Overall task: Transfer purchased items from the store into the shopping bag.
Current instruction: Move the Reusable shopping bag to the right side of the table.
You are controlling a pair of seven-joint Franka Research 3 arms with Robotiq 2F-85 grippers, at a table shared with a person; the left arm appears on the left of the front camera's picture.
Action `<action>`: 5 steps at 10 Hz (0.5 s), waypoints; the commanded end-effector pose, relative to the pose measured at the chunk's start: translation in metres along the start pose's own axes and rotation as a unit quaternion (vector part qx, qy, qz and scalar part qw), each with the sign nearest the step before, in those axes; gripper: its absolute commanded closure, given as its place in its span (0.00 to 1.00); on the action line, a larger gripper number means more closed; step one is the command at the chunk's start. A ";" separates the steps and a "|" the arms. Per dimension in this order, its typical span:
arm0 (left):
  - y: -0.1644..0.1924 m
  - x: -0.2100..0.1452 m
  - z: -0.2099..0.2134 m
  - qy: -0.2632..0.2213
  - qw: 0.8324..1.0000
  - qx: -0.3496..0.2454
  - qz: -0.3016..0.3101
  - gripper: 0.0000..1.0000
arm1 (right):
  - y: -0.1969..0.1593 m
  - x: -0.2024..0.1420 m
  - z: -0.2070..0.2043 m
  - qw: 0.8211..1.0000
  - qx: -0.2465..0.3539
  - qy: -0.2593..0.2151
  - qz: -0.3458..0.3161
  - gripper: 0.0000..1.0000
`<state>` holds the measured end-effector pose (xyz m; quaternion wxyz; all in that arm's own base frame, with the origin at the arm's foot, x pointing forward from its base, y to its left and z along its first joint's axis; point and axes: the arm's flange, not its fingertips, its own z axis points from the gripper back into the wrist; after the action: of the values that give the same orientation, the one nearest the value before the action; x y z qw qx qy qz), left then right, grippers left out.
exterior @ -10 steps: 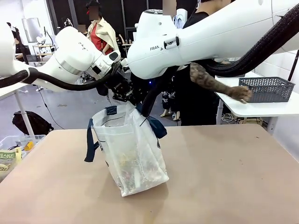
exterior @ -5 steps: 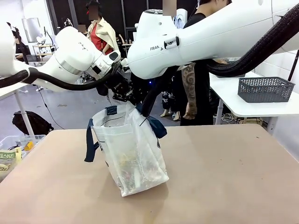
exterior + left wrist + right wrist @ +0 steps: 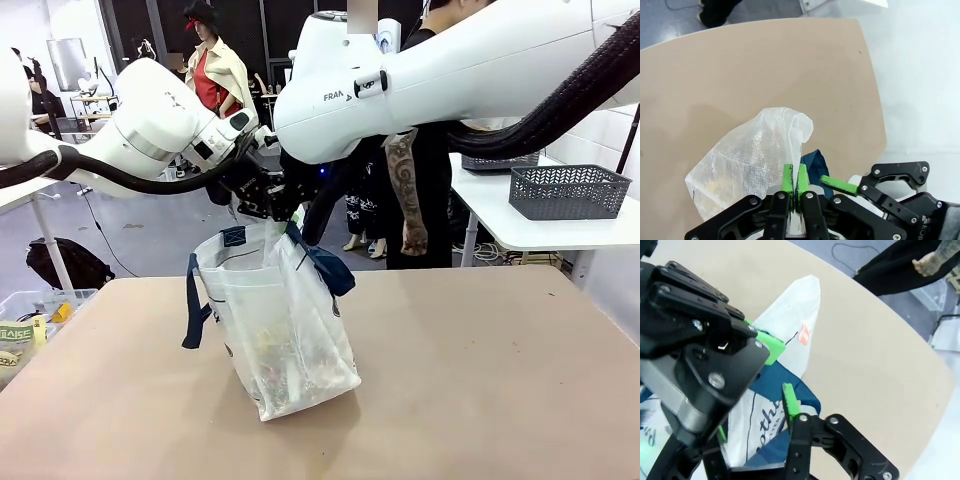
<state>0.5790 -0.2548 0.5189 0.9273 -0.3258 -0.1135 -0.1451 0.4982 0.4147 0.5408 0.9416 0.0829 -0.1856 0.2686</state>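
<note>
A: How are the two arms standing?

B: Both reach in over the middle of the table and meet just above the shopping bag. The left gripper points down at it, its green pads pressed together on the bag's translucent top edge. The right gripper sits right beside it, jaws apart, one green finger near the navy strap handle; I cannot tell if it touches.

A: And the bag?

B: It stands upright on the table, left of centre, top pulled up into a peak at the left gripper. One handle hangs down its left side, another drapes over the right. Some purchased items show faintly through the plastic, too blurred to name.

A: Anything around it?

B: A dark mesh basket sits on a white side table at far right, well apart. A person stands behind the arms, one hand hanging down. A clear bin lies at the left edge.
</note>
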 end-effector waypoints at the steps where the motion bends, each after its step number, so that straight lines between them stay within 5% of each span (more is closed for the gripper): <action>1: 0.002 -0.003 0.003 0.000 1.000 -0.004 0.007 1.00 | -0.002 -0.024 0.001 1.000 0.003 -0.017 -0.020 0.00; 5: 0.003 -0.004 0.003 0.002 1.000 -0.007 0.004 1.00 | -0.020 -0.058 0.019 0.994 0.006 -0.057 -0.093 0.00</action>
<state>0.5792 -0.2538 0.5183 0.9275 -0.3261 -0.1123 -0.1441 0.4741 0.3866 0.5411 0.9475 0.1076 -0.2120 0.2138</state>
